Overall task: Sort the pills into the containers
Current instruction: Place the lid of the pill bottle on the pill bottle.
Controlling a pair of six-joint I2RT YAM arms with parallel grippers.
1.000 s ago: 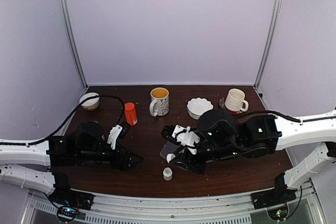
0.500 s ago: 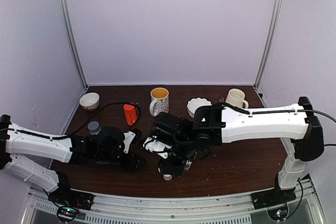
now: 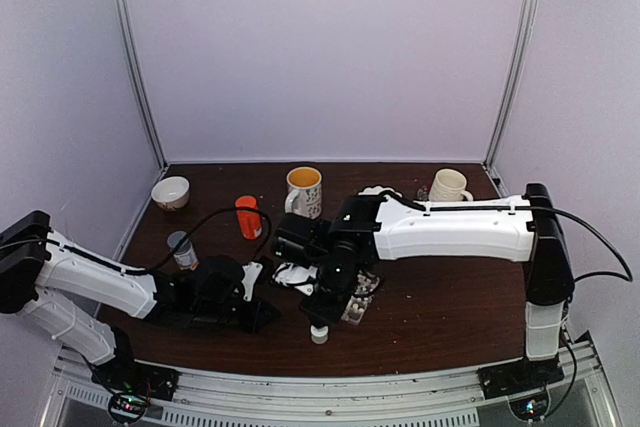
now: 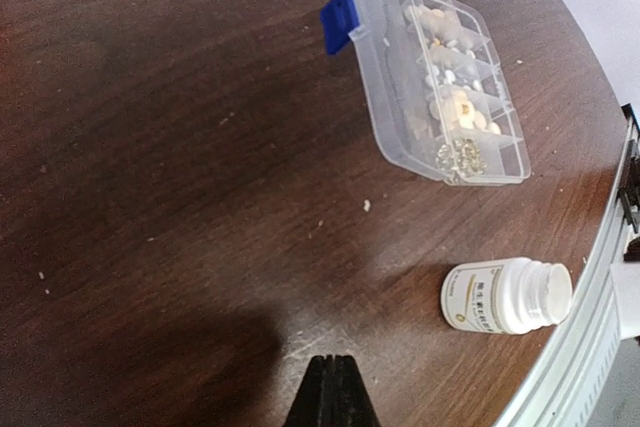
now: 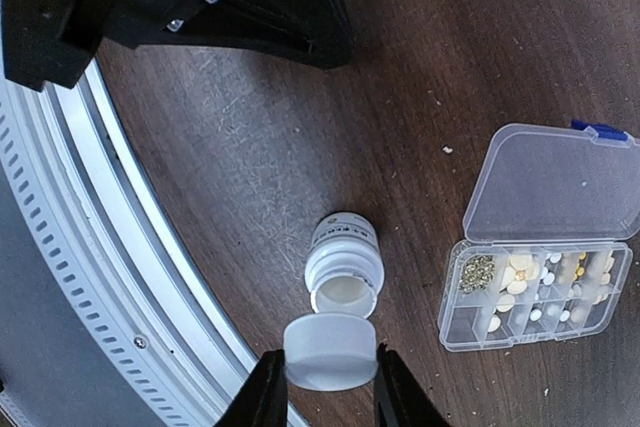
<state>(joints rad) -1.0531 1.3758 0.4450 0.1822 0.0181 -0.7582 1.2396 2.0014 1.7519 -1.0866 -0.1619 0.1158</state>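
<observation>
Left gripper (image 4: pixel 331 392) pressing fingers together, holding nothing, over bare table (image 4: pixel 150 197). Right gripper (image 5: pixel 330 359) pinching white cap (image 5: pixel 330 345) near open white bottle (image 5: pixel 344 265), crowding front rail (image 5: pixel 120 277). Bottle label too small for reading. Whitish pills (image 5: pixel 520 272) sitting in organizer box (image 5: pixel 470 332), lid (image 5: pixel 555 182) lying open, just beside bottle.

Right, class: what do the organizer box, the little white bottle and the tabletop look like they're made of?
Organizer box: clear, glossy plastic, likely; pills show through. White bottle: opaque, smooth plastic, apparently; printed label. Tabletop: dark brown wood or wood-look laminate; grain streaks, satin sheen.
</observation>
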